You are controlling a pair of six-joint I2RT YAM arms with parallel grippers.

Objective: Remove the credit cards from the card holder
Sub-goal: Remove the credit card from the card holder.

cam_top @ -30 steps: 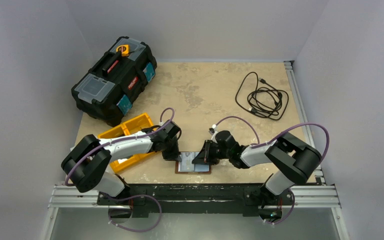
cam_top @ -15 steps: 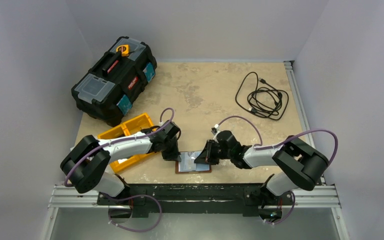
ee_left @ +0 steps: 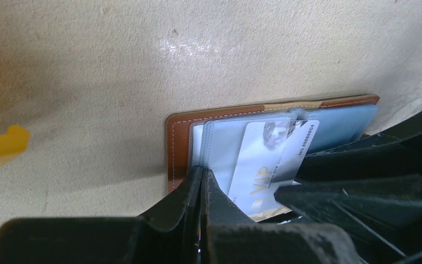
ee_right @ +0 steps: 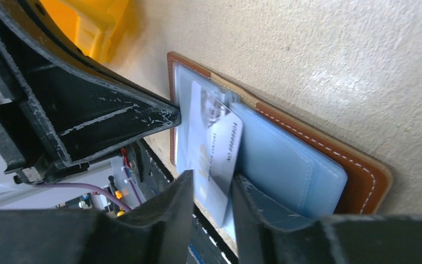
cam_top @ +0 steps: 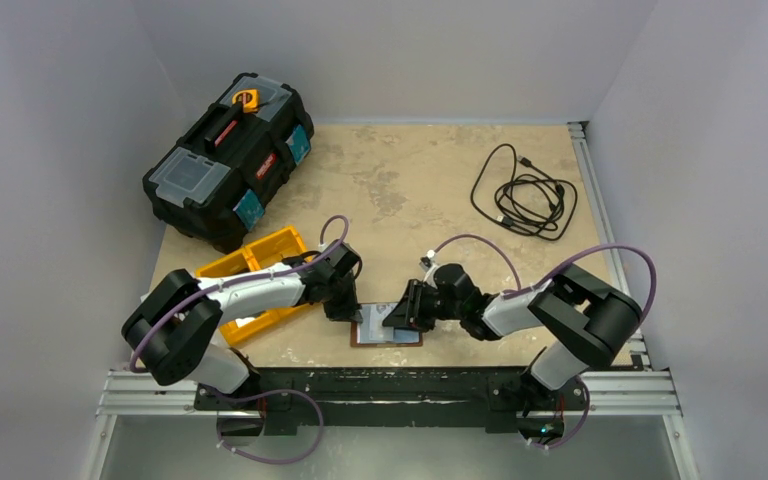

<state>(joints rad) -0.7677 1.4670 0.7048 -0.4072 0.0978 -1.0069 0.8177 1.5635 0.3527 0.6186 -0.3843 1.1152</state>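
Just loosened: right gripper [ee_right: 213, 184], astride credit card [ee_right: 220, 137] in card holder [ee_right: 357, 170]. Clenched at holder's left edge: left gripper [ee_left: 202, 179].

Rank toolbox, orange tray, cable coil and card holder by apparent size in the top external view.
1. toolbox: clearly the largest.
2-3. cable coil and orange tray: similar footprint. The tray is partly hidden under the left arm, so I can't rank these two.
4. card holder: the smallest.
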